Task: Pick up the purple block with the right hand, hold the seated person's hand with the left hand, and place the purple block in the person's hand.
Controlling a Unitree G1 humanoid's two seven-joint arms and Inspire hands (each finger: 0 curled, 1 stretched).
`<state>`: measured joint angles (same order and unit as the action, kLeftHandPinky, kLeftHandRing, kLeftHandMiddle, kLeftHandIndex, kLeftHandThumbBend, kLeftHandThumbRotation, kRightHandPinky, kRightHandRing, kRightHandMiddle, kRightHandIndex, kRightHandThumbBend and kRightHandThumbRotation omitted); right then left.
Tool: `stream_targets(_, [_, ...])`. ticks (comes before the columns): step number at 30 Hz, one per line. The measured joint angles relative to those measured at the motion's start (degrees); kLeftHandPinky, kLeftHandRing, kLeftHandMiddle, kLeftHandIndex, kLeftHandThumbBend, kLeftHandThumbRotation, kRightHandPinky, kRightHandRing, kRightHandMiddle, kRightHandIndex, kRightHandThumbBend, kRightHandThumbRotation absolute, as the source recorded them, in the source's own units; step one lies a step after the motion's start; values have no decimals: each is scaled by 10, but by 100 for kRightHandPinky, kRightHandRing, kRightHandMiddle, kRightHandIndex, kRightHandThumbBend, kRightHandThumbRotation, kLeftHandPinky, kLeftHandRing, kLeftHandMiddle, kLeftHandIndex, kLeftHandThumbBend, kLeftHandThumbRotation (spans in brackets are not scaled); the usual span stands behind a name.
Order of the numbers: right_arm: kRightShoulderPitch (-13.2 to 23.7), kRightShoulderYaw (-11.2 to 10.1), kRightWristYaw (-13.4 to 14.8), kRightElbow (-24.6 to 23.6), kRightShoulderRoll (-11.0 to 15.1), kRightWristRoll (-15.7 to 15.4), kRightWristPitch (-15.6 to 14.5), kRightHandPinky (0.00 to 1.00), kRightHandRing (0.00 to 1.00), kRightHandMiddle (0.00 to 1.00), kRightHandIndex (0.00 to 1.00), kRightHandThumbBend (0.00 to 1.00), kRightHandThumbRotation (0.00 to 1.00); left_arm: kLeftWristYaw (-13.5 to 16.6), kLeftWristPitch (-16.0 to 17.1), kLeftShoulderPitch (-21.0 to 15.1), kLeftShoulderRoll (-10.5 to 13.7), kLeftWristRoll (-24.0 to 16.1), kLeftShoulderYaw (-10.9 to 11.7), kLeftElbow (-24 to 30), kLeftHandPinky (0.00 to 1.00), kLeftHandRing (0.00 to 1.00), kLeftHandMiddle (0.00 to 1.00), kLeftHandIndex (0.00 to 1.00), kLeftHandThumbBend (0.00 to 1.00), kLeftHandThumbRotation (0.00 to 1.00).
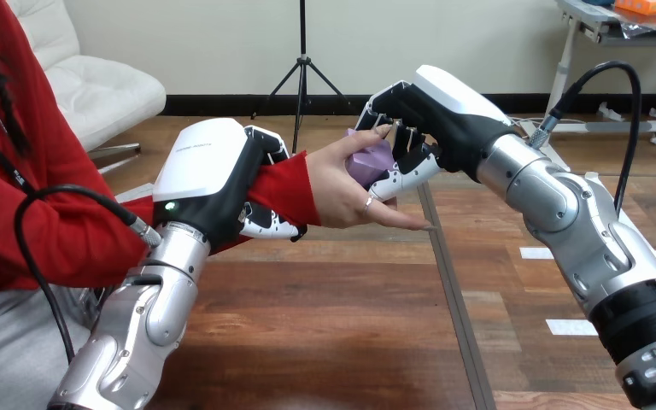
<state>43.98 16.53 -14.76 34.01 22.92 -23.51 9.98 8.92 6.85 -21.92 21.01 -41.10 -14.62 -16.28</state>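
A: Head view. Why do the fingers (403,141) of the right hand (444,115) pinch the purple block (366,162)?
B: To carry it; it lies against the person's hand (342,201), centre.
A: The left hand (213,171)?
B: Curled round the person's wrist (278,190), left, likely steadying it.

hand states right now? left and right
Left hand: closed round the person's wrist.
Right hand: closed on the purple block, which is against the person's hand.

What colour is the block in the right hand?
The block is purple; the head view shows it best.
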Motion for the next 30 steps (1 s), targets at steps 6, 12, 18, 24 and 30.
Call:
stream_targets(6, [-4,-4,-4,-4,-1,1,-9,24,30,38,44,70,0,1,0,0,0,0,0,0,27,33,39,40,79,0])
stream_targets(12, [-6,-6,-5,-5,-1,2,-12,24,30,38,44,70,0,1,1,0,0,0,0,0,28,33,39,40,80,0])
stream_targets(18, [-7,-7,-8,-7,-2,2,-16,26,32,39,44,70,0,1,2,0,0,0,0,0,28,34,40,41,83,0])
stream_targets(24, [-7,-7,-14,-12,-1,3,-19,33,40,45,47,71,0,1,3,0,3,-1,0,0,34,43,50,49,84,9])
stream_targets(30, [-7,-7,-23,-14,-1,4,-23,40,47,51,52,69,9,-8,11,-3,9,-2,0,1,41,54,59,56,88,23])
